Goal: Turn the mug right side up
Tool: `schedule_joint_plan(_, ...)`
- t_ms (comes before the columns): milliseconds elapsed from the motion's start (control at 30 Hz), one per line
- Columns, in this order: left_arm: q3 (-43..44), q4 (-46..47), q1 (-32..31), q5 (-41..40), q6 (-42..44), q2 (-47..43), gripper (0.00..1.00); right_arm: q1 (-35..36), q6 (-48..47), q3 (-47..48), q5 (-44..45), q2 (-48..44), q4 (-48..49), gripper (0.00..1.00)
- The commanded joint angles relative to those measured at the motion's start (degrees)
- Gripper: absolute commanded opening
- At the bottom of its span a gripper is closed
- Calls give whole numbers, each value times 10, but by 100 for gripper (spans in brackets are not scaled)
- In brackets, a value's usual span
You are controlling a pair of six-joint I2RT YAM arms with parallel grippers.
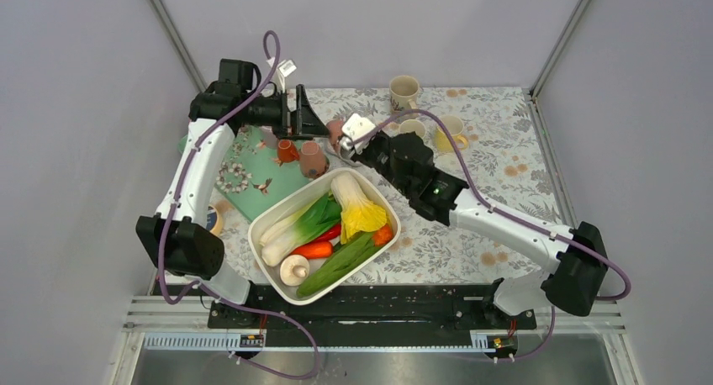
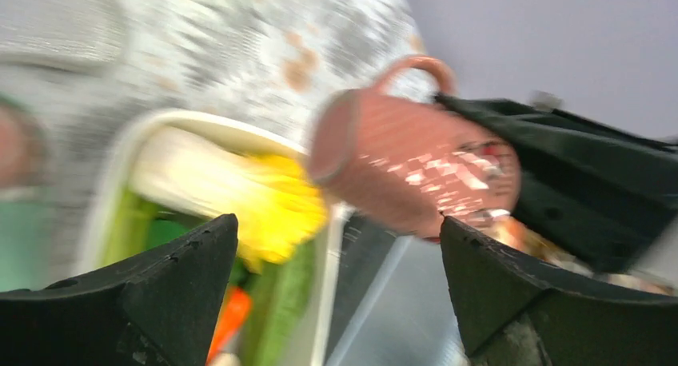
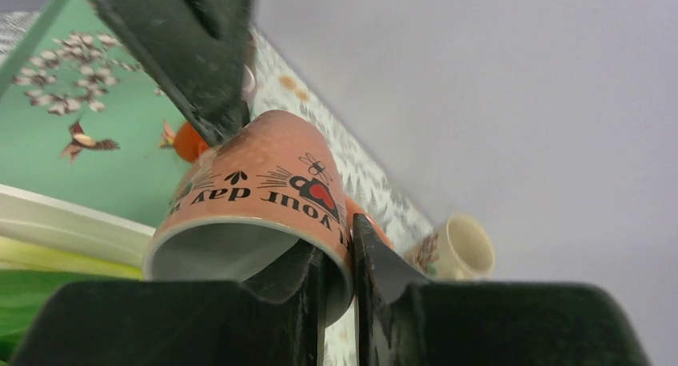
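Observation:
A salmon-pink mug (image 1: 313,160) with black lettering and a red heart hangs tilted above the table beside the tray's far rim. My right gripper (image 1: 333,148) is shut on its rim: in the right wrist view (image 3: 340,238) one finger is inside the mug (image 3: 256,182) and one outside, with the mouth facing the camera. My left gripper (image 1: 308,129) is open just left of the mug. In the blurred left wrist view (image 2: 336,222) its jaws stand wide apart and empty, with the mug (image 2: 400,166) above them. One left finger (image 3: 192,54) touches the mug's base end.
A white tray (image 1: 277,213) of vegetables sits front centre. A green mat (image 1: 252,179) lies at the left, with a small orange mug (image 1: 287,151) on it. Two cream mugs (image 1: 404,91) (image 1: 412,129) and a yellow mug (image 1: 450,133) stand at the back right.

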Motion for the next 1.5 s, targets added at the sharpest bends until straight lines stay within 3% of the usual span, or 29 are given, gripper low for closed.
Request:
schedule_joint_plan(0, 31, 62, 17, -249, 86, -31, 99, -39, 137, 121, 75, 5, -212, 0)
schedule_joint_plan(133, 11, 98, 16, -378, 138, -48, 99, -108, 239, 192, 44, 42, -354, 0)
schedule_joint_plan(233, -16, 112, 16, -426, 174, -56, 99, -165, 312, 268, 2, 105, -457, 0)
schedule_joint_plan(400, -59, 116, 17, -456, 210, -57, 99, -219, 387, 448, -55, 262, -575, 0)
schedule_joint_plan(667, -129, 120, 17, -488, 270, -70, 99, -244, 426, 710, -53, 481, -733, 0)
schedule_joint_plan(1367, -166, 129, 14, -507, 302, -32, 99, -250, 467, 723, -50, 602, -744, 0)
schedule_joint_plan(1467, -159, 123, -5, -514, 329, -15, 99, -249, 470, 728, -54, 615, -744, 7)
